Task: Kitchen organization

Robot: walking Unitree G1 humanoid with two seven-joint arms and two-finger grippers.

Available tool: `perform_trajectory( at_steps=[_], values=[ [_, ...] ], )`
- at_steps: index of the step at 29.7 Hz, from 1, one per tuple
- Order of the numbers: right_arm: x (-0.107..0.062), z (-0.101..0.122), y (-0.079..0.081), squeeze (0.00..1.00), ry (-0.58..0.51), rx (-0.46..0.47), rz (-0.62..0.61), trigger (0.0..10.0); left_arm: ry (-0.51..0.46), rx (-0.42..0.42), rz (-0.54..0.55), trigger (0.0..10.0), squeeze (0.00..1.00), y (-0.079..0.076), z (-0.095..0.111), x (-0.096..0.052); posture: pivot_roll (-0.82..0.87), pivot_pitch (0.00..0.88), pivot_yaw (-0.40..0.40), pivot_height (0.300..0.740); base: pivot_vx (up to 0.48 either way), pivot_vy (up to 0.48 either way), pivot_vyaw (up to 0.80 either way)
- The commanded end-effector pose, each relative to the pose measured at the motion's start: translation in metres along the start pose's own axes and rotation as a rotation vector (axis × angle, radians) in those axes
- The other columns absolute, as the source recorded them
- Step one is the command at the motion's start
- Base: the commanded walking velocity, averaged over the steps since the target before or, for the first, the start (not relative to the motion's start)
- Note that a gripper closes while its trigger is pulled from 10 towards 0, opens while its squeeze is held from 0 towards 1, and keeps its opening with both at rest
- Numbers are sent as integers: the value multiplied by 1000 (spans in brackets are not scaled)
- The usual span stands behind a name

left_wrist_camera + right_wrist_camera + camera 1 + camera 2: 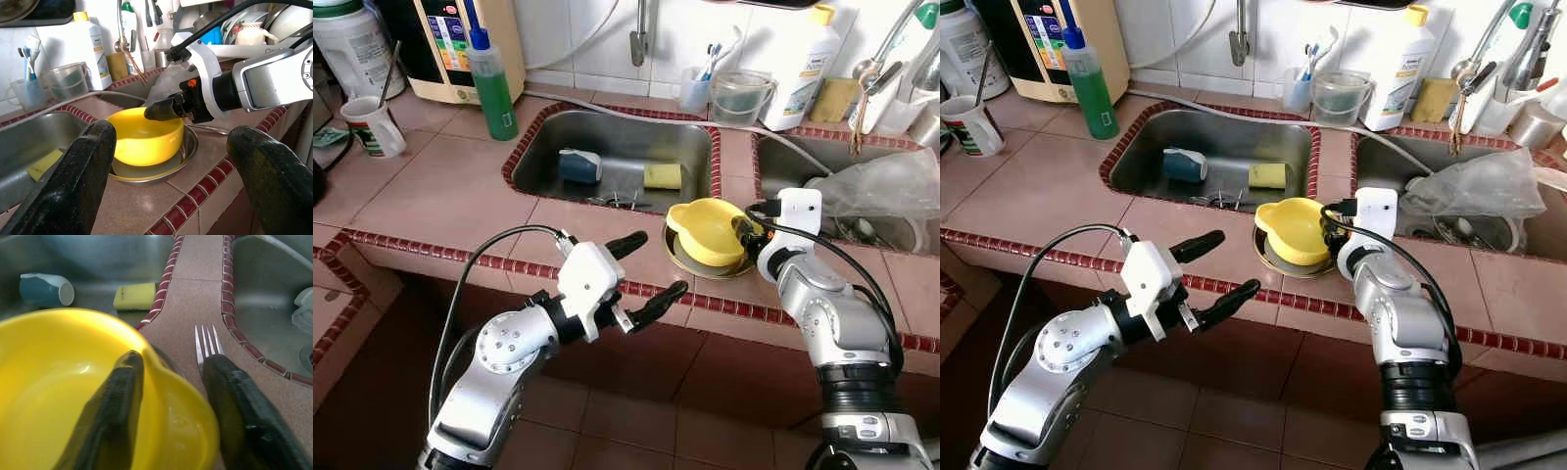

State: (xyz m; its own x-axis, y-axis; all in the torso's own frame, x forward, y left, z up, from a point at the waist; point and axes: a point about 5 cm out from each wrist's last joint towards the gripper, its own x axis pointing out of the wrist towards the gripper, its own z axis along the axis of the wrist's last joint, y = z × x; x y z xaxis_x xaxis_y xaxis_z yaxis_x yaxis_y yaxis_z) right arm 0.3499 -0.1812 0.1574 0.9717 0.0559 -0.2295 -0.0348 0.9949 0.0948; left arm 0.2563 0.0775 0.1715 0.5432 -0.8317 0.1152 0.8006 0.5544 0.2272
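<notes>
Tiled tabletop (440,186) centre frame carries a glossy yellow bowl (705,230) on a steel plate (151,169); right gripper (171,396) jaws pinch its rim, left gripper (641,269) jaws spread.

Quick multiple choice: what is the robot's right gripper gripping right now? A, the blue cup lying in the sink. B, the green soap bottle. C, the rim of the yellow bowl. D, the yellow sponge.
C: the right gripper straddles the rim of the yellow bowl, one finger inside and one outside, on the counter between the sinks.
</notes>
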Motion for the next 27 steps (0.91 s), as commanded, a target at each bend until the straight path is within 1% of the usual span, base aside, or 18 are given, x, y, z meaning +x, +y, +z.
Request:
perform_trajectory(
  at_steps=[1, 16, 27],
  values=[
    [1, 3, -3, 0, 0, 13, -16, 0, 0, 11, 3, 10000, 0, 1, 1, 1, -102, 86, -36, 740, 0, 0, 0],
    [2, 5, -3, 0, -3, 20, -12, 0, -5, 16, 3, 10000, 0, 2, 2, 2, -101, 83, -36, 740, 0, 0, 0],
    [3, 5, 0, 0, -1, 36, 6, 0, -13, 29, 10, 10000, 0, 6, 5, 3, -100, 77, -35, 740, 0, 0, 0]
  ],
)
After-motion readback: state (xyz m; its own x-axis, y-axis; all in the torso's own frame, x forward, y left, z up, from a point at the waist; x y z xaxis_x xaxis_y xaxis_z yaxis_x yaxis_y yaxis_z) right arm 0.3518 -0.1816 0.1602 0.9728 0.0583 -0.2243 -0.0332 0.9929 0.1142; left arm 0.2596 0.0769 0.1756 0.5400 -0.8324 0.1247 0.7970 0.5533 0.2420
